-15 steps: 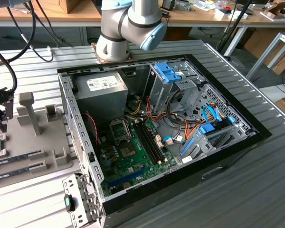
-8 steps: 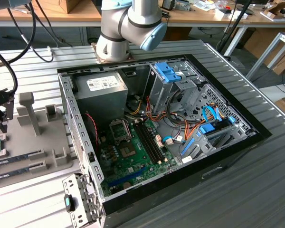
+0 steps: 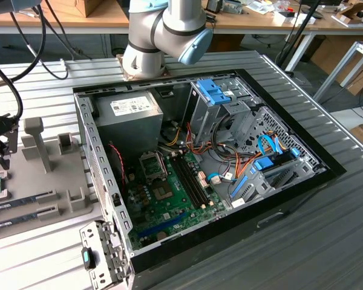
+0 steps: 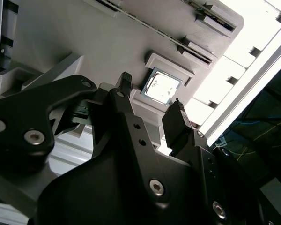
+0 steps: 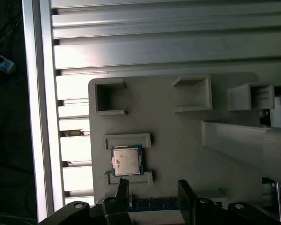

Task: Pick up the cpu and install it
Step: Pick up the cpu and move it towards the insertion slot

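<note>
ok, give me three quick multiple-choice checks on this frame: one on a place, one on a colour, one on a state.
1. Where does the cpu lie?
A. in the motherboard socket
B. between the fingers
C. in a nest on the grey fixture tray

2. What colour are the drive bay brackets in the computer case?
A. blue
B. red
C. white

3. How is the gripper?
A. shut on the cpu
B. open, holding nothing
C. shut on a memory stick

Answers:
1. C: the first wrist view shows the cpu seated between two raised ledges of the tray.
2. A: the exterior view shows them in blue plastic.
3. B: in both wrist views the fingers stand apart, clear of the cpu.
</note>
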Robot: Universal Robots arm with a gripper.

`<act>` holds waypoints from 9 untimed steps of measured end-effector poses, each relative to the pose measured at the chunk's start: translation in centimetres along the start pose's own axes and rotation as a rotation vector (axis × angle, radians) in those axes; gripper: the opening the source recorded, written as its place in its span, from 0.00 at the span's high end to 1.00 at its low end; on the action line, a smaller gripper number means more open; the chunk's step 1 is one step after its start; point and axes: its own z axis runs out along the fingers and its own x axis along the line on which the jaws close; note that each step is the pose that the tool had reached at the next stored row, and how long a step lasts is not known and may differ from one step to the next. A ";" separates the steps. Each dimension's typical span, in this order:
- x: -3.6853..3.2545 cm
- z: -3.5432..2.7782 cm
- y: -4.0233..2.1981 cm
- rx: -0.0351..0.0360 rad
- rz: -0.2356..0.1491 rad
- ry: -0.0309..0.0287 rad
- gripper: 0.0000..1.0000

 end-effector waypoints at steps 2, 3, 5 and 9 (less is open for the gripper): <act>0.00 0.04 0.00 0.0000 0.000 -0.0001 0.46; 0.00 0.09 0.00 0.0000 0.000 0.0000 0.46; 0.01 0.15 0.00 0.0000 0.000 0.0000 0.46; 0.02 0.49 0.01 0.0002 0.000 0.0000 0.46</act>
